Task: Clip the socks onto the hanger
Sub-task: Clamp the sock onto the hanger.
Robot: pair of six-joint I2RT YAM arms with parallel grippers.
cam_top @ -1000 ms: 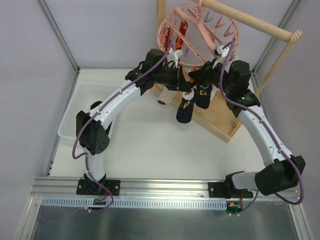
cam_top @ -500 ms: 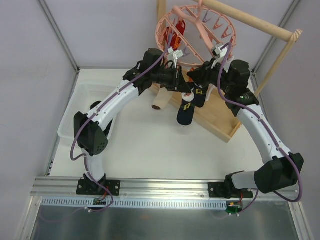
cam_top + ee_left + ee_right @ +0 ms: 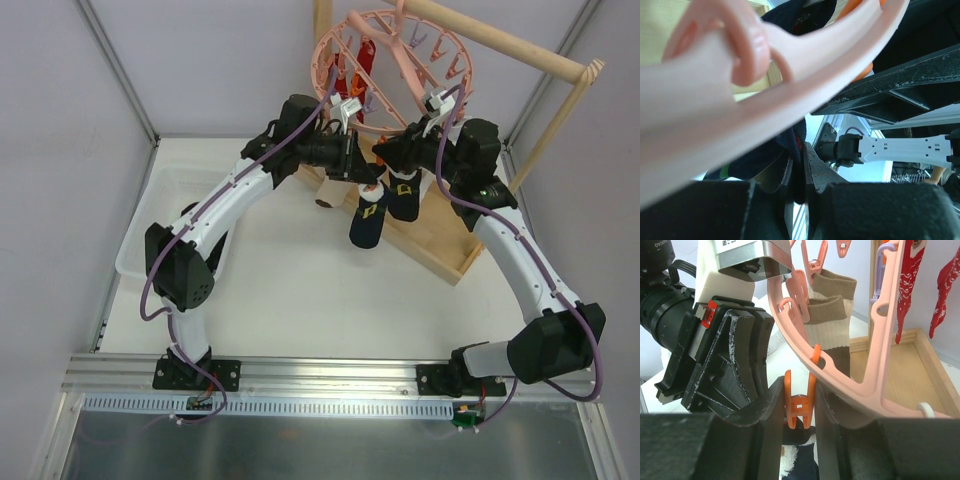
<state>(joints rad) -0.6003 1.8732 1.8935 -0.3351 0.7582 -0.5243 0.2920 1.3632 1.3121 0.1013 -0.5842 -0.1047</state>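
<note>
The pink ring hanger [image 3: 342, 35] hangs from the wooden rod at the back. Its rim crosses the left wrist view [image 3: 790, 90] and the right wrist view [image 3: 840, 385]. My left gripper [image 3: 362, 172] is shut on the top edge of a dark sock [image 3: 792, 137] just under the rim. Two dark socks [image 3: 366, 222] with yellow marks hang below both grippers. My right gripper [image 3: 799, 412] is shut on an orange clip [image 3: 800, 407] of the hanger, squeezing its handles. The dark sock [image 3: 807, 462] lies right under the clip's mouth.
A brown-and-white striped sock [image 3: 827, 325] and red socks [image 3: 907, 285] are clipped to the hanger. The pale wooden stand [image 3: 500, 45] with its tray [image 3: 440, 255] is behind the arms. A white bin [image 3: 165, 200] sits at the left.
Both grippers have stayed at about the same height near the hanger rim with the dark socks. The striped sock swung out to the left and back.
</note>
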